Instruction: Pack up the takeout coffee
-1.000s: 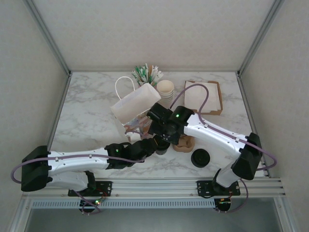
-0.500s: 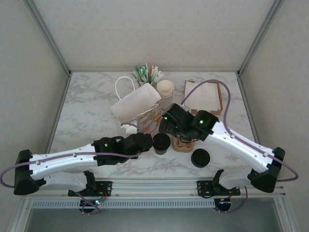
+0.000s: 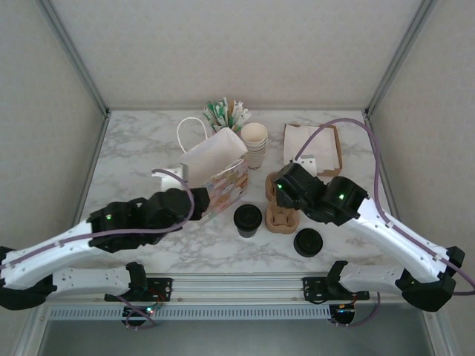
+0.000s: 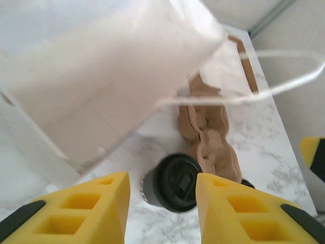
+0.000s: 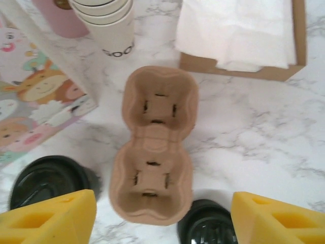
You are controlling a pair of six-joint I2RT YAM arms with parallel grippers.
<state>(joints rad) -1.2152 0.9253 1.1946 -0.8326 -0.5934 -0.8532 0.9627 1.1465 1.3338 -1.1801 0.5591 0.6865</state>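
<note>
Both sets of jaws are spread and empty: the left gripper [image 4: 162, 206] has backed off beside the paper bag [image 3: 215, 172], and the right gripper [image 5: 163, 217] has pulled back to hang over the pulp cup carrier [image 5: 155, 168]. The takeout coffee [image 3: 248, 219] stands released on the table [image 3: 141, 148], lid on, between bag and carrier. It reads as handling done but packing not started, since the cup sits in neither the carrier nor the bag.
</note>
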